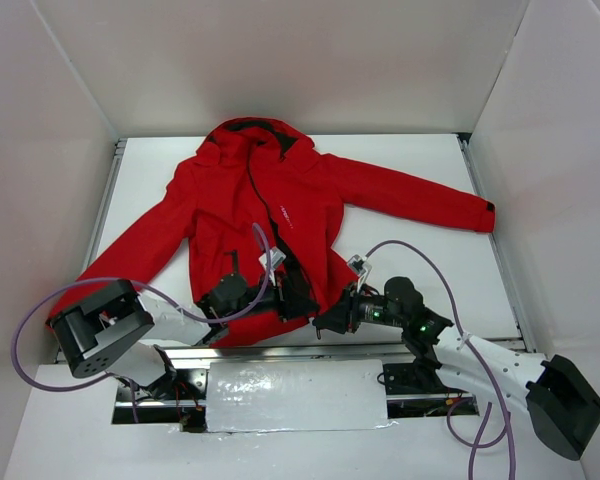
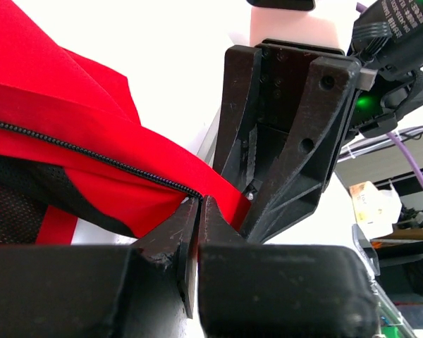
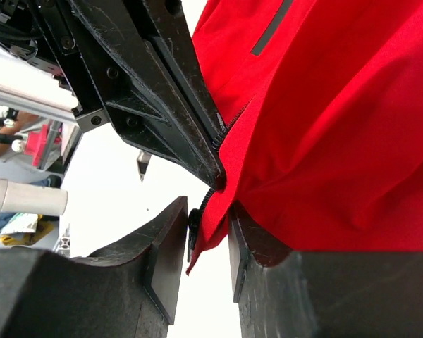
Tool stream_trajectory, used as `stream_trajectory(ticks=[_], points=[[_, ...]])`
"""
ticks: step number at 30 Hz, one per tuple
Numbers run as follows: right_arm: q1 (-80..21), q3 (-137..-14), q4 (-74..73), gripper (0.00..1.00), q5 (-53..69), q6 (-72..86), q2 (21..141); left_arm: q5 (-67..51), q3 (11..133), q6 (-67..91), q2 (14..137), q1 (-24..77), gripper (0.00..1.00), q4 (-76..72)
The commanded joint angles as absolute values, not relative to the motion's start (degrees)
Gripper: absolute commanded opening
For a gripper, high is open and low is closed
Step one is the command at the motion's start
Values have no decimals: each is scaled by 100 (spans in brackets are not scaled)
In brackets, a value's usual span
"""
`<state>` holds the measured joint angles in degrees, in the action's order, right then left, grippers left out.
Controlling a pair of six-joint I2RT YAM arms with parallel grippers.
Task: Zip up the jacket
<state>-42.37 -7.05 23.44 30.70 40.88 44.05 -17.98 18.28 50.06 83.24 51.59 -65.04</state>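
Observation:
The red jacket (image 1: pixel 270 200) lies flat on the white table, hood at the far side, front partly open at the hem. My left gripper (image 1: pixel 283 296) is shut on the bottom edge of the jacket's front, its tips (image 2: pixel 199 202) pinching the fabric where the black zipper teeth (image 2: pixel 92 151) end. My right gripper (image 1: pixel 325 322) is right beside it at the hem. Its jaws (image 3: pixel 204 232) stand open around the red hem corner and a small black zipper end piece (image 3: pixel 194 225), with a gap on both sides. The rest of the jacket (image 3: pixel 338 141) fills the upper right of the right wrist view.
The jacket's left sleeve (image 1: pixel 450 205) stretches toward the right wall. A foil-covered plate (image 1: pixel 295 395) sits at the near edge between the arm bases. Purple cables (image 1: pixel 410 250) loop over both arms. White walls enclose the table (image 1: pixel 420 280).

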Motion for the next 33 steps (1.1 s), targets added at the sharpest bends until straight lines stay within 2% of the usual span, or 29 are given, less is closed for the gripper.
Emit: stream_trajectory(ticks=[1, 16, 19, 20, 22, 26, 33], points=[[-4254, -712, 2856, 35, 3498, 4184, 4412, -1670, 1890, 4544, 8148, 5168, 0, -6680], [-4245, -861, 2312, 37, 3323, 4052, 4368, -1731, 1775, 3876, 7655, 5168, 0, -6038], [-4245, -896, 2206, 28, 3278, 3990, 4403, -1688, 1749, 3876, 7620, 5159, 0, -6003], [-4245, -905, 2258, 21, 3348, 3982, 4438, -1670, 1732, 3902, 7629, 5168, 0, -6046], [-4245, -958, 2276, 19, 3392, 3964, 4596, -1670, 1723, 3937, 7646, 5168, 0, -6099], [-4245, -967, 2504, 6, 3498, 4043, 4807, -1679, 1731, 4008, 7699, 5168, 0, -6214], [-4236, -967, 2619, 0, 3551, 4122, 4851, -1547, 1749, 4069, 7638, 5168, 0, -6118]])
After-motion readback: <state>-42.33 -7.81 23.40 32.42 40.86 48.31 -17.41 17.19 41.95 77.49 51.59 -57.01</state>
